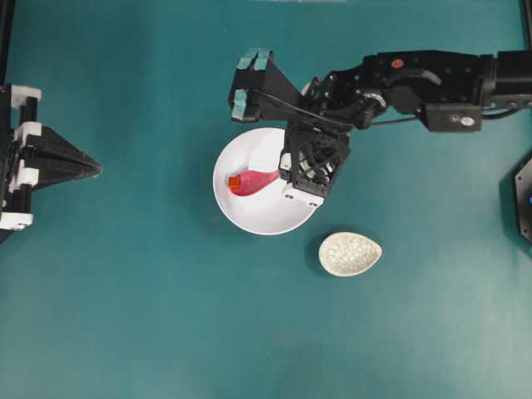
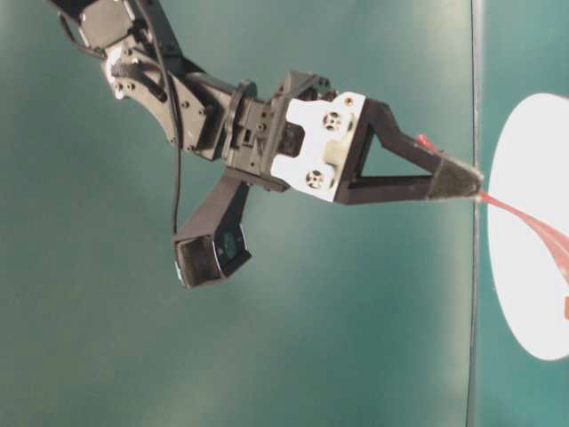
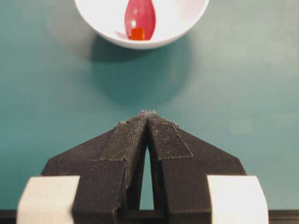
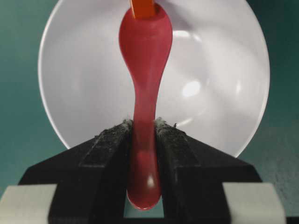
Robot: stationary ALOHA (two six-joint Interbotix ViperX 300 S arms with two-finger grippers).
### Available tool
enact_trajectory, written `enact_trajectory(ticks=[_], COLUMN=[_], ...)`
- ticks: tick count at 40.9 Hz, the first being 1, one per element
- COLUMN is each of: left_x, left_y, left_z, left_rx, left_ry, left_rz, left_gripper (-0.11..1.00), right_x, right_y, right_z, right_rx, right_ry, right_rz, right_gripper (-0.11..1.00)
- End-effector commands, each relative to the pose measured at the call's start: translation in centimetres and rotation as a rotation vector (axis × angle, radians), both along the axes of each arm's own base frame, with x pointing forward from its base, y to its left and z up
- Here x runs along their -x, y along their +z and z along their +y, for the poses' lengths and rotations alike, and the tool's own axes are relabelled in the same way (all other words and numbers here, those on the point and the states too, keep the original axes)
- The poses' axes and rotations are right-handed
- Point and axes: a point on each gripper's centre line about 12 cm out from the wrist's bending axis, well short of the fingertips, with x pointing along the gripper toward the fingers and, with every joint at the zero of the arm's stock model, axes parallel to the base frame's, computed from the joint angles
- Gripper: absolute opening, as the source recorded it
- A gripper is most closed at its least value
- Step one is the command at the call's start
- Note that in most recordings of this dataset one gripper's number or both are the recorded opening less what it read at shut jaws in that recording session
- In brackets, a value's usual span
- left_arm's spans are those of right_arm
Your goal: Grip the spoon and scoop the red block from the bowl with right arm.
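Surface: teal table (image 1: 125, 316).
Right gripper (image 4: 144, 128): clamped on the spoon (image 4: 144, 70) handle.
Red block (image 4: 142, 8): at the spoon's tip, inside the bowl (image 4: 224, 84).
Cut off: block's top edge in wrist view.
Left gripper (image 3: 148, 116): fingertips together, nothing held.

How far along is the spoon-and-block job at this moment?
Done: the right pincer is shut on the spoon by its handle. In hand: the spoon's scoop sits inside the bowl, its tip against the red block; whether the block is already on the scoop is unclear. Left: lifting the block out of the bowl. The left pincer waits apart, shut.
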Motion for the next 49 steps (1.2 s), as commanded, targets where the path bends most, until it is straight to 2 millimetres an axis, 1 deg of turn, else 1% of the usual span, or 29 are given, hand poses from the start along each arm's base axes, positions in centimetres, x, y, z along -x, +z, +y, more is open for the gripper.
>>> enact_trajectory(ticks=[1,20,35,41,49], left_x=[-0.4,-0.4,-0.4,-0.4,-0.4], left_y=[1.0,1.0,1.0,1.1,1.1], left_z=[0.1,0.1,0.1,0.1,0.1], left_rx=[0.0,0.0,0.003,0.005,0.006], left_ry=[0.004,0.004,0.005,0.006,0.006], left_rz=[-0.026,-0.026,-0.026,-0.028,-0.028], left_gripper=[0.0,0.0,0.0,0.0,0.0], right_x=[0.3,2.0,2.2,2.3,2.3], right_y=[1.7,1.4,1.5,2.2,4.2], right_z=[0.4,1.0,1.0,1.2,1.2], right_rx=[0.006,0.01,0.011,-0.001,-0.018], right_ry=[-0.002,-0.055,-0.051,-0.036,-0.009], right_rz=[-0.065,-0.137,-0.135,-0.105,-0.073], right_gripper=[0.24,0.24,0.24,0.24,0.24])
